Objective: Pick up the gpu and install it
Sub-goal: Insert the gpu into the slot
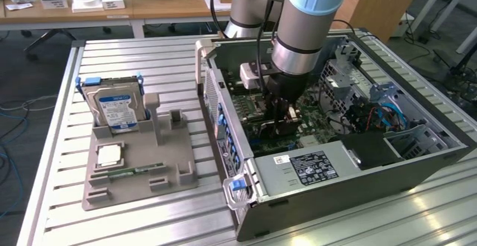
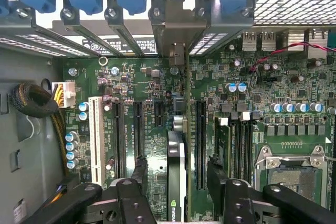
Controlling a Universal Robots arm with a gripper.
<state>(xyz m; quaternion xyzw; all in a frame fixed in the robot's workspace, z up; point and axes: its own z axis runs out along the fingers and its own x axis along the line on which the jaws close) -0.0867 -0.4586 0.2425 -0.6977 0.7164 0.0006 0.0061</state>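
The gpu (image 2: 178,145) was seen standing on edge over the motherboard (image 2: 157,93) inside the open computer case (image 1: 417,162), hemmed by black slots on both sides and the rear bracket wall ahead. A logo was visible on its cooler, reading NVIDIA. The claw (image 2: 176,174) was spread slightly, its fingers (image 2: 139,174) just beside the card; contact could not be told.

PC case (image 1: 358,184) sits on the table (image 1: 149,56), w/ the parts holder (image 1: 138,170) at the exterior view's left. Hard drive (image 1: 113,107) stands upright in the holder. Gripper (image 1: 282,124) is inside the case over the mobo (image 2: 142,82), gpu (image 2: 177,166) edge-on between its fingers (image 2: 140,174).
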